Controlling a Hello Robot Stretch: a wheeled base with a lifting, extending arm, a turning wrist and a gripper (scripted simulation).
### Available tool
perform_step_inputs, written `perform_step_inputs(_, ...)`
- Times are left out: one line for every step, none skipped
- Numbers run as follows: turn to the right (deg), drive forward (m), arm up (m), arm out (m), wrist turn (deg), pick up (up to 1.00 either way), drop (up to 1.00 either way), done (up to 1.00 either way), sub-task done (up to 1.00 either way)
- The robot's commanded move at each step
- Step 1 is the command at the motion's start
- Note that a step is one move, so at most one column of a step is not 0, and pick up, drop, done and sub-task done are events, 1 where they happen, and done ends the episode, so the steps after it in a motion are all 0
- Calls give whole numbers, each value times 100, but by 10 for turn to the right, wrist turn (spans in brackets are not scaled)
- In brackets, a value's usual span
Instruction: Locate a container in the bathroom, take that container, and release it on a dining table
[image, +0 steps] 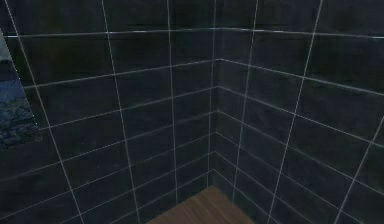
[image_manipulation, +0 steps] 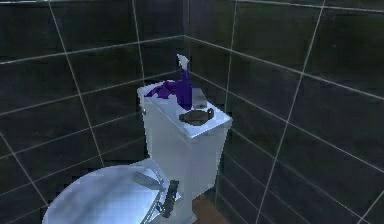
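In the arm side view a white toilet stands against the dark tiled wall, its tank (image_manipulation: 186, 150) near the middle and its bowl (image_manipulation: 100, 195) at the lower left. On the tank's lid lies a purple and blue thing (image_manipulation: 175, 90) with a thin upright neck, like a bottle among crumpled purple material. Beside it, toward the view's right, sits a small dark round thing (image_manipulation: 197, 115).
Dark tiled walls (image: 150, 100) meet in a corner straight ahead in the forward view, with a patch of wooden floor (image: 205, 208) at their foot. A mottled blue-grey strip (image: 12, 100) runs along that view's left edge. Wooden floor (image_manipulation: 215, 212) also shows right of the toilet.
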Motion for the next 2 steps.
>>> perform_step_inputs(0,0,50,0,0,0,0,0,0)
perform_step_inputs(0,0,18,0,0,0,0,0,0)
